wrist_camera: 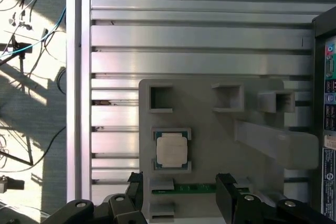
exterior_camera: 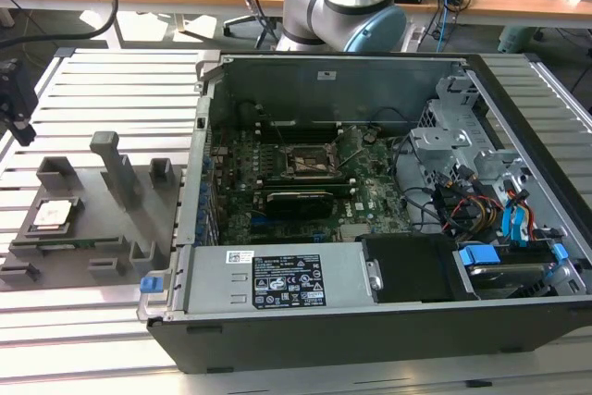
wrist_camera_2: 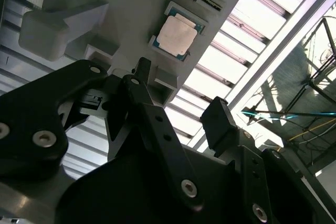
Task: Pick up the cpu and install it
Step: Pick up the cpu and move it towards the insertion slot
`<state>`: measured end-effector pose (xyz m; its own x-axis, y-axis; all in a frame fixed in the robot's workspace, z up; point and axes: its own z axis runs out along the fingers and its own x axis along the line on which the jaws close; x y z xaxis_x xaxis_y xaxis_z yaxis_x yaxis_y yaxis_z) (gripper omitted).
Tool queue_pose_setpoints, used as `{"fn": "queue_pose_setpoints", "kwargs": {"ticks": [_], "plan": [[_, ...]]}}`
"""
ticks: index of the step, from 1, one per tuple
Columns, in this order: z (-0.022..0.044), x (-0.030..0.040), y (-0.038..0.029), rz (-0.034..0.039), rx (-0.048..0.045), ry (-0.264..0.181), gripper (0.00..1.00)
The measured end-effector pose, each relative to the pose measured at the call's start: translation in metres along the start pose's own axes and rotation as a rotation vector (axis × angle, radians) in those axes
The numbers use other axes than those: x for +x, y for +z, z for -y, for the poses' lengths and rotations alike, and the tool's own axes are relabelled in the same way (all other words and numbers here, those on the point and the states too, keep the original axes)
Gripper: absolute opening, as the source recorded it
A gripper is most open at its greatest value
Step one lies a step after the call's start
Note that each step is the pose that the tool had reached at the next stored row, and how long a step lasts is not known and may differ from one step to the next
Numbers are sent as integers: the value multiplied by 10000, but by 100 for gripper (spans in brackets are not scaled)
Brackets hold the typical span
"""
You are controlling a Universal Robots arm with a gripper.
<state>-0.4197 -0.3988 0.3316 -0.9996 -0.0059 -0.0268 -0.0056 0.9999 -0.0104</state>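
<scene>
Silvery metal tops the cpu [exterior_camera: 54, 216], a small flat square with a thin darker rim. In the exterior view it lies in its recess on the grey plastic tray [exterior_camera: 102, 228] at the exterior view's left, well apart from the open computer case [exterior_camera: 277, 321]. Inside the case the green motherboard [exterior_camera: 277, 201] lies flat, and its black square socket [exterior_camera: 308, 162] looks empty as far as I can tell. I judge the task barely begun, with neither the pick-up nor the install done. Tray and case rest on a table [exterior_camera: 120, 80] of ribbed aluminium slats, pale and glossy. In the second wrist view the gripper [wrist_camera_2: 179, 90] hangs above the tray, its matt black, bolted fingers [wrist_camera_2: 152, 114] spread wide and grasping nothing. The cpu lies beyond their tips, untouched, seated in a snug square frame. The tray looks smooth and moulded, with chunky upright blocks [wrist_camera_2: 58, 30] rising from its flat base. In the first wrist view the cpu sits just ahead of the gap between the wide fingers, near them but apart. Hollow square pockets [wrist_camera: 161, 98] stand farther along the tray, and the bright slats run in straight bands behind it.
</scene>
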Motion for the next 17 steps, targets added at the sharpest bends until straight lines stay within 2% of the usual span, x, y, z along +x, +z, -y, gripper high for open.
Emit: {"fn": "queue_pose_setpoints", "kwargs": {"ticks": [17], "plan": [[-1,2,65,0,0,0,66]]}}
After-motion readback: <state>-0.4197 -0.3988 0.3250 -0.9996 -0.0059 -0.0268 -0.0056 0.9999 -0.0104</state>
